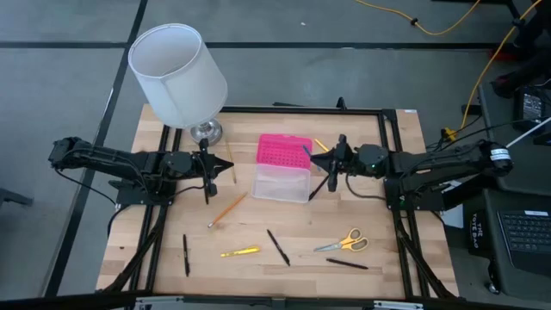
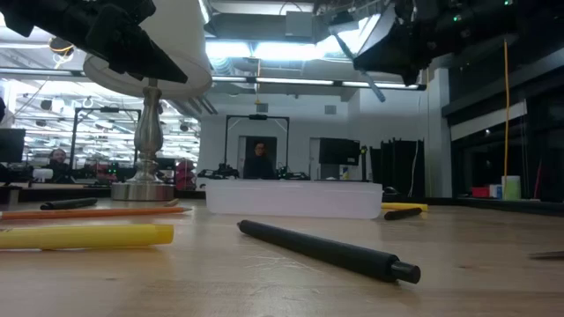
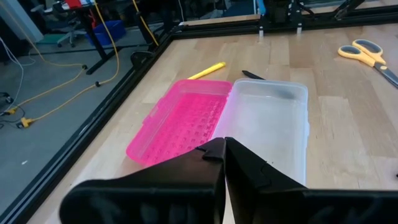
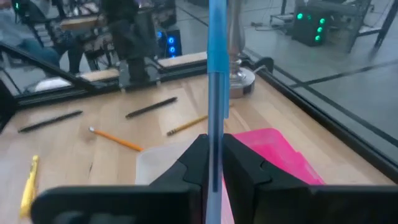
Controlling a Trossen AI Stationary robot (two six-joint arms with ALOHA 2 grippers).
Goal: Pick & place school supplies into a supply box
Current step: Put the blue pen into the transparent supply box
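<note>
The supply box lies open mid-table, its pink lid [image 1: 283, 150] toward the far side and its clear base [image 1: 281, 182] nearer. My right gripper [image 4: 213, 146] hovers at the box's right side, shut on a blue pen [image 4: 217, 74]. My left gripper [image 3: 222, 146] hangs shut and empty left of the box. An orange pencil [image 1: 227, 209], a yellow pen [image 1: 239, 252], black pens [image 1: 277, 246] [image 1: 186, 255] [image 1: 347, 264] and yellow-handled scissors [image 1: 343, 242] lie flat on the near part of the table. My right gripper pinches the blue pen's shaft [image 4: 215, 140] between its two fingers. The fingers come nearly level from the table's right and lie across the pen. A long stretch of the pen sticks out past the fingers, and the pen is lifted clear of table and box.
A lamp with a white shade [image 1: 178, 73] and metal foot [image 1: 206, 132] stands at the far left, close to my left gripper. A wood-coloured pencil [image 1: 231, 162] lies beside it and a yellow pencil [image 1: 320, 145] lies right of the pink lid. A black frame [image 1: 379, 110] borders the table.
</note>
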